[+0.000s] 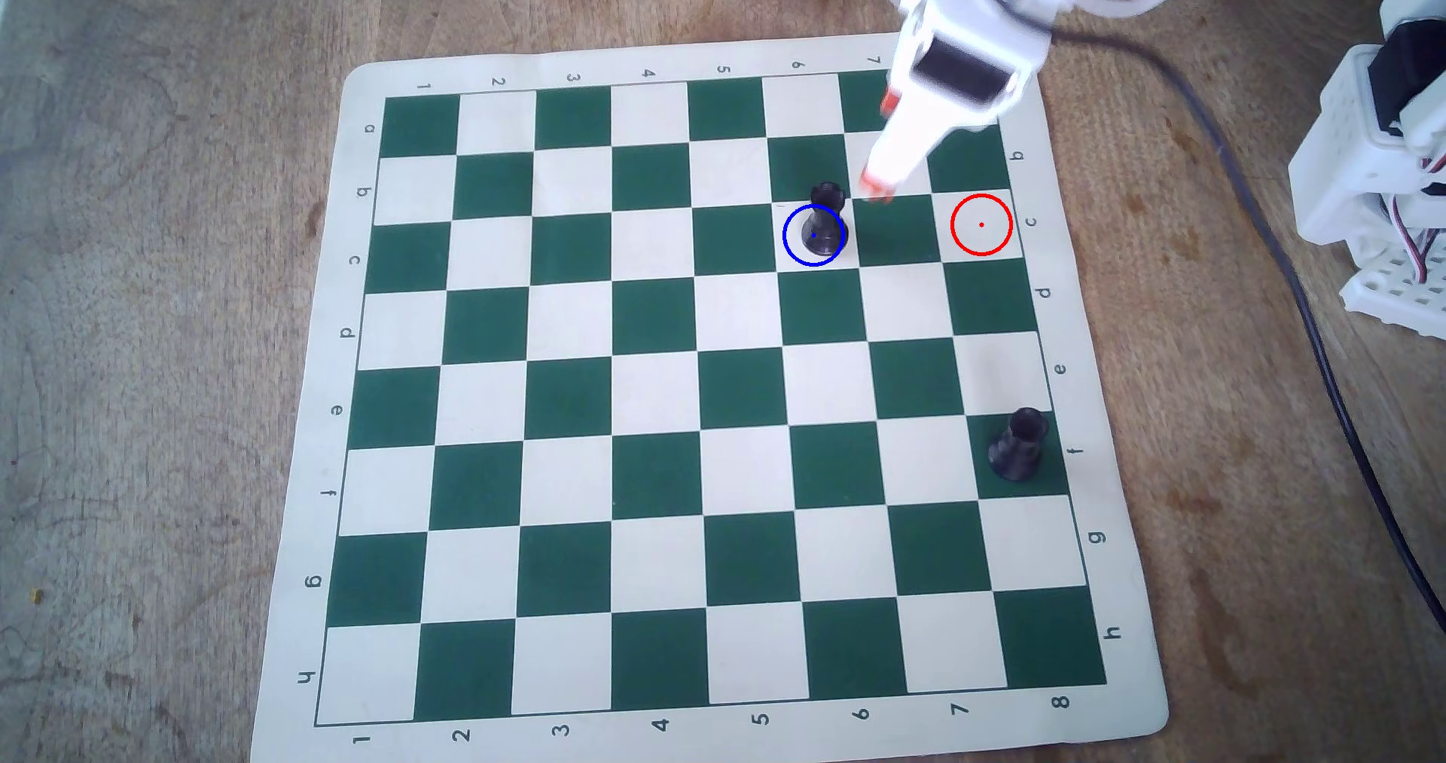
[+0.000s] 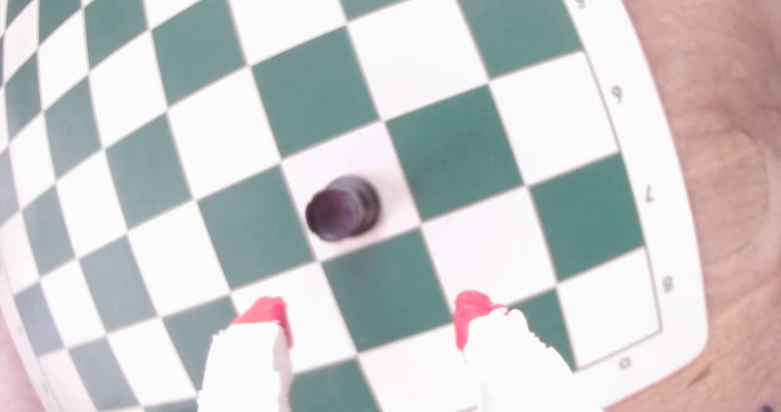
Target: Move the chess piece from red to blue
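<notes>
Leftmost of what matters in the overhead view is the chess board (image 1: 501, 341), a green and cream mat lying flat on the wooden counter (image 1: 156, 341), with numbers along its near and far edges and letters down its sides. Moving right along row c, the chess piece (image 1: 821, 219) stands upright on the cream square in column 6, its round base sitting inside blue (image 1: 785, 243), the thin blue ring drawn on that square. Its head leans up past the ring only because of the camera angle.

Just to the right of the piece, and apart from it, the tool (image 1: 878, 188) hangs over the border between rows b and c in column 7, its red-tipped white fingers pointing down and to the left from the white arm (image 1: 962, 43) that enters at the top. That view blurs the tips, so their gap is hard to judge there. The wrist view settles it: the tool (image 2: 376, 310) is spread wide, the two red fingertips (image 2: 266, 310) well apart with bare board between them, and the chess piece (image 2: 343, 208) stands free ahead of them, touched by neither.

Further right in the overhead view, red (image 1: 956, 240) circles a cream square in column 8 of row c, with nothing on it. Below that, on the green square at f8, a stouter black piece (image 1: 1017, 444) stands alone. A dark cable (image 1: 1283, 262) trails across the counter beyond the board's right edge.
</notes>
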